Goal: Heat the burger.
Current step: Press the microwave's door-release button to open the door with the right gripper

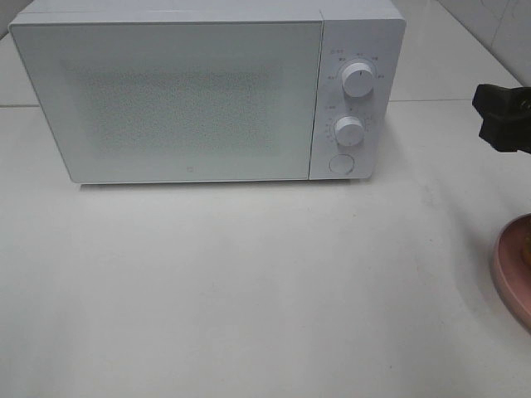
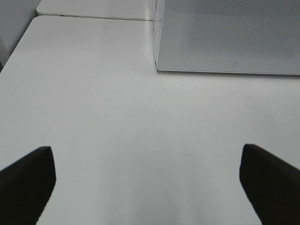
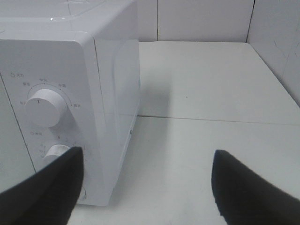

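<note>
The white microwave (image 1: 191, 95) stands at the back of the table with its door shut. At the right edge of the exterior view lies a pink plate (image 1: 513, 278); a thin brown sliver on it may be the burger (image 1: 526, 245), the rest being cut off. My right gripper (image 3: 145, 187) is open and holds nothing; it hovers right of the microwave, facing its knob side, and shows black in the exterior view (image 1: 500, 116). My left gripper (image 2: 145, 185) is open over bare table, in front of the microwave's left corner (image 2: 158, 69).
The microwave panel carries an upper knob (image 1: 358, 80), a lower knob (image 1: 349, 130) and a round button (image 1: 340, 163). A white table (image 1: 249, 282) stretches in front. A tiled wall (image 3: 206, 21) closes the back and right side.
</note>
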Controlling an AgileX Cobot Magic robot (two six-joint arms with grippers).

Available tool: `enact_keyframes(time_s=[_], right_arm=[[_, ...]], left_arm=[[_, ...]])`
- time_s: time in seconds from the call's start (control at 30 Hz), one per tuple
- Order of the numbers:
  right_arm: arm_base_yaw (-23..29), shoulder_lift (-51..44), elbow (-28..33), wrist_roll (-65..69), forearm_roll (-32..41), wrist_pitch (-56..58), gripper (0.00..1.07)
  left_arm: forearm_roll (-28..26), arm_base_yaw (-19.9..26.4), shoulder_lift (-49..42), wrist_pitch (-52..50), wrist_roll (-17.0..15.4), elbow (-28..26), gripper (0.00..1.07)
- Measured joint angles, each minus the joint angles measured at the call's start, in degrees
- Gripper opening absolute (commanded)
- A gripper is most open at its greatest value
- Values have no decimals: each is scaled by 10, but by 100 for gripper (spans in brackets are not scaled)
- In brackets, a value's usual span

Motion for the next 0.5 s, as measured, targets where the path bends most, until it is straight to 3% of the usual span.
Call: enact_keyframes(time_s=[0.23, 0.5], right_arm=[[11, 90, 6, -14, 23, -108, 75], [117, 194, 5, -89, 155, -202, 75]], left_arm=[[0, 0, 0, 0, 0, 0, 100], [0, 0, 0, 0, 0, 0, 100]])
